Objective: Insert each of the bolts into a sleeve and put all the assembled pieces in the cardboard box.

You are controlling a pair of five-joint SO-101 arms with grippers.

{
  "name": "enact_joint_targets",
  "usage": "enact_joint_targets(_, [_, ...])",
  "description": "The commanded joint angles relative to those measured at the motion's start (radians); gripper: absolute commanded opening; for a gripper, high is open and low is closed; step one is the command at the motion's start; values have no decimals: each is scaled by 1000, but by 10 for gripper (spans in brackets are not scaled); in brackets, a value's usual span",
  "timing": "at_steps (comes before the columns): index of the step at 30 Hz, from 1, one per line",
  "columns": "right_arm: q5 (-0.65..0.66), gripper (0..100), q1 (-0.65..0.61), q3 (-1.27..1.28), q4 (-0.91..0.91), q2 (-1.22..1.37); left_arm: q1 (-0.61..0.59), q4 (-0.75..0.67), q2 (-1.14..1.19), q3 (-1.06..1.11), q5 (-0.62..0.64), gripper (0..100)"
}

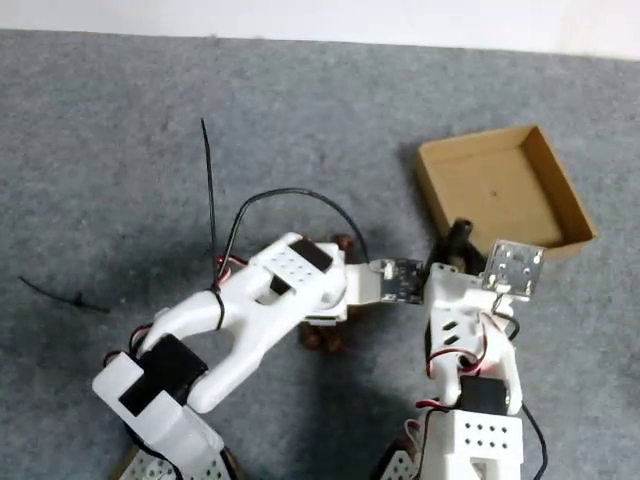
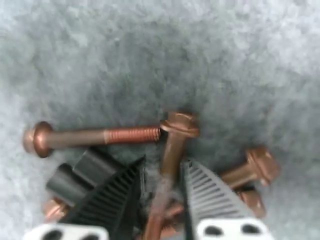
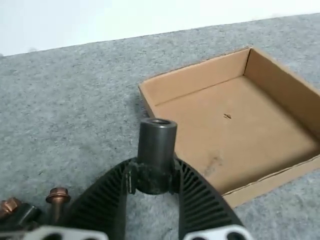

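Near the middle of the grey mat point(image 1: 120, 120), towards its near edge, the left gripper point(image 2: 164, 162) is down over the heap of copper bolts. Its jaws are narrow, one on each side of the flanged bolt point(image 2: 179, 125), with a sliver of gap showing. Watch that round-headed bolt point(image 2: 95, 136): its thread tip touches the flange, and spare sleeves point(image 2: 82, 175) crowd one finger. A squeeze here could drag the neighbours or lift the bolt crooked, and a crooked bolt won't find the bore. Over to the right gripper point(image 3: 155, 172), clamped low on an upright sleeve point(image 3: 157, 137), just beside the cardboard box point(image 3: 195, 82). With that low grip, a hard push could tip it.
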Motion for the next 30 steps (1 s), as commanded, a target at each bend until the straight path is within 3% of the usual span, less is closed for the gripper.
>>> enact_joint_targets(1, [0,4,-7,-16,-1,-25,-10,6,13,-28,-3,1])
enact_joint_targets(16, [0,4,-5,-15,-1,-25,-12,-18,-21,22,51,5])
enact_joint_targets(24, [2,4,-5,-15,-1,-25,-12,-313,-254,294,143,5])
enact_joint_targets(30, [2,4,-10,25,-58,-28,-81,-407,-401,374,247,5])
